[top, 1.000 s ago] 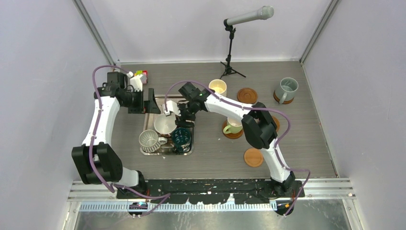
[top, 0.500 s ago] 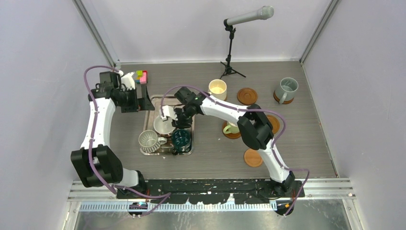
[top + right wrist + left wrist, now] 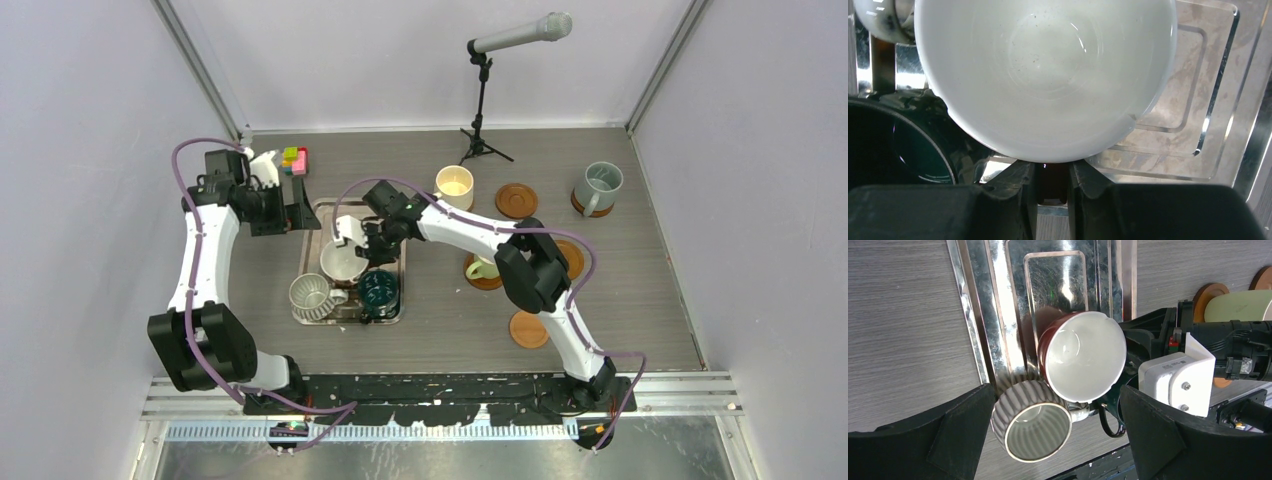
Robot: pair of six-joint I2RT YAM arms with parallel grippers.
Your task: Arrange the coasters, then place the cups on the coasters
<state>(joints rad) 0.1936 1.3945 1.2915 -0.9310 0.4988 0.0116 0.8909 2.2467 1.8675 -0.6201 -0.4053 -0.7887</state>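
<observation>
The right gripper (image 3: 1052, 182) stood clamped on the handle of the red-brown cup (image 3: 1045, 75), whose bowl lay at twelve o'clock from the grip.

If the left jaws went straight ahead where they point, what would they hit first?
Probably the red-brown cup, centred ahead on the steel tray; the ribbed cup beside it may be nearer.
</observation>
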